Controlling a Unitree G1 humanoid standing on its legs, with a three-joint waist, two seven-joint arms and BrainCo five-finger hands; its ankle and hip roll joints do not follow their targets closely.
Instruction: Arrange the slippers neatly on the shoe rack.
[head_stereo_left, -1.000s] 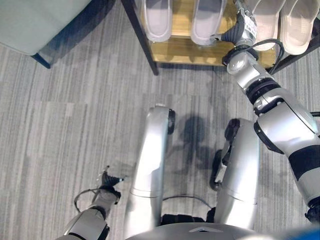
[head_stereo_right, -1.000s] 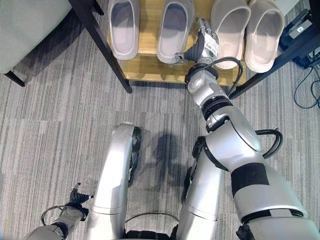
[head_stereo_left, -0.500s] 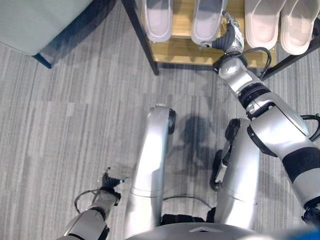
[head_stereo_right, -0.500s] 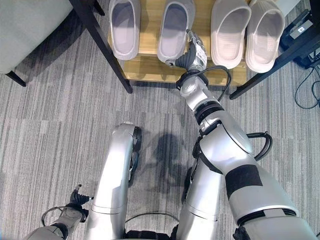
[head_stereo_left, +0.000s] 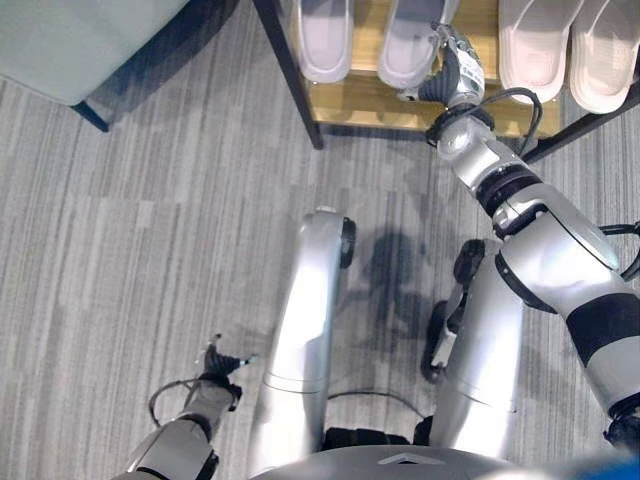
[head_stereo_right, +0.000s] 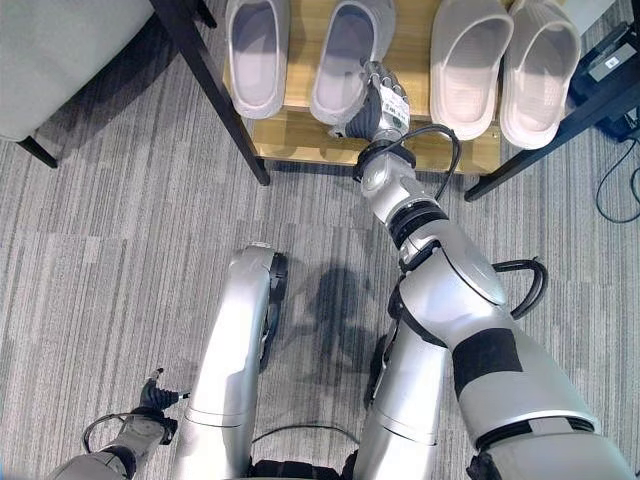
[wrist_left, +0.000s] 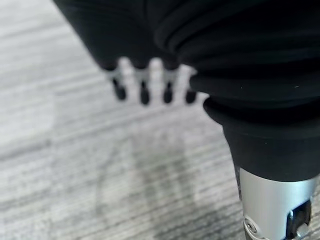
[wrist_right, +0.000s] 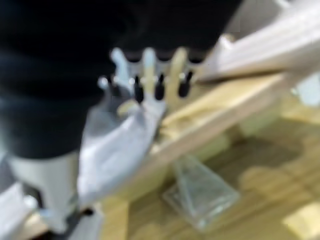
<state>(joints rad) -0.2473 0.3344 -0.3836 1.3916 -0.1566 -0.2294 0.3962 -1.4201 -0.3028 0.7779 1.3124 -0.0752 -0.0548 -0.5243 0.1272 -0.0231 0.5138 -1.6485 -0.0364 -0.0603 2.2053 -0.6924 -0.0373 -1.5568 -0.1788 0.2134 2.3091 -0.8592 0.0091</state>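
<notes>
Right eye view is showing the right hand (head_stereo_right: 379, 96) shifting across the shoe rack (head_stereo_right: 300, 135) from beside the beige slipper pair (head_stereo_right: 500, 62) to the inner grey slipper (head_stereo_right: 347, 62), apparently nudging it askew. Right wrist view is adding fingers (wrist_right: 150, 75) lying extended on that slipper's edge, though blurred. Away from the rack, the left hand (wrist_left: 150, 82) is hanging relaxed over carpet.
</notes>
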